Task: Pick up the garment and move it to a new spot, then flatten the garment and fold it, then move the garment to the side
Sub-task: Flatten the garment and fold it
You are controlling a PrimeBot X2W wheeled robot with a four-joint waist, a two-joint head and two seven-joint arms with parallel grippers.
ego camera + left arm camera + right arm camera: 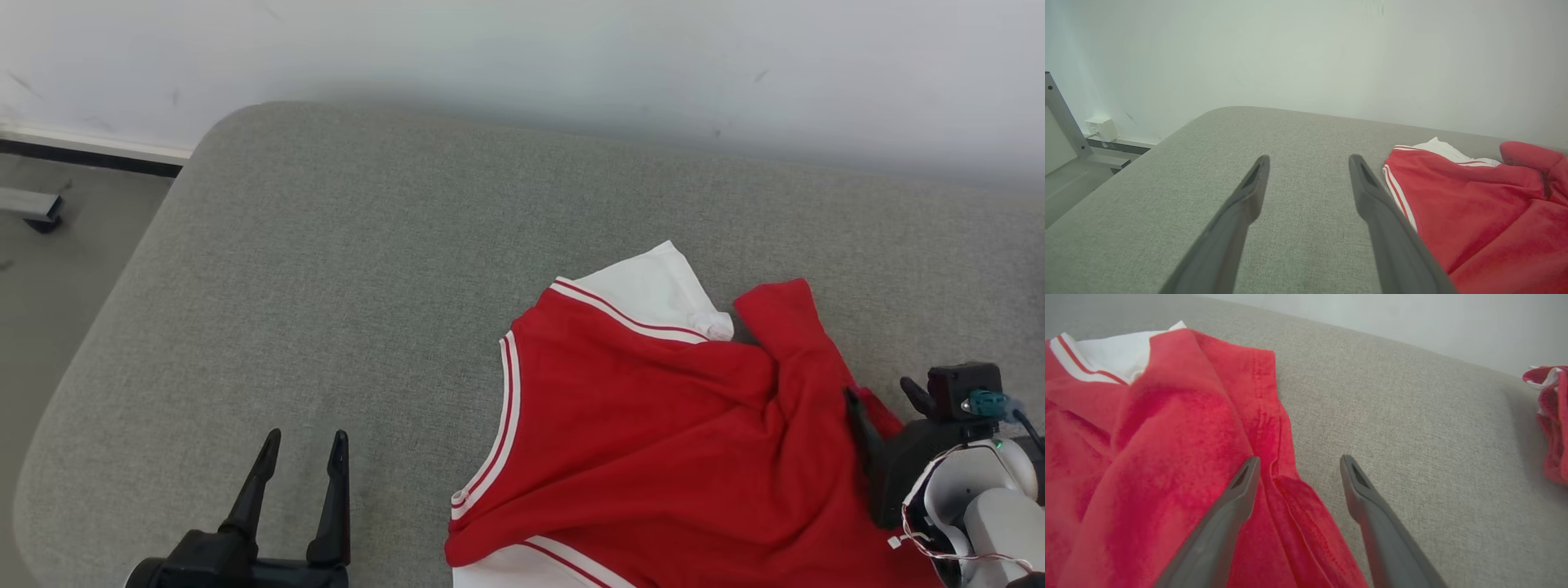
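The garment (pixel 653 425) is a red top with white striped trim and a white inner layer, lying rumpled on the right half of a grey upholstered surface (pixel 326 286). My left gripper (pixel 307 435) stands open at the lower left, over bare grey fabric, a short way left of the garment's trimmed edge (pixel 1396 192). In its wrist view the left gripper (pixel 1309 159) has nothing between its fingers. My right gripper (pixel 878 389) is open at the garment's right edge. In the right wrist view the right gripper (pixel 1300 459) straddles the red hem (pixel 1290 490).
A pale wall runs behind the grey surface. Floor (pixel 49 286) drops away on the left, with a metal frame leg (pixel 1061 118) and a small white wall box (pixel 1102 128). Another red and white cloth (pixel 1551 416) lies at the far right.
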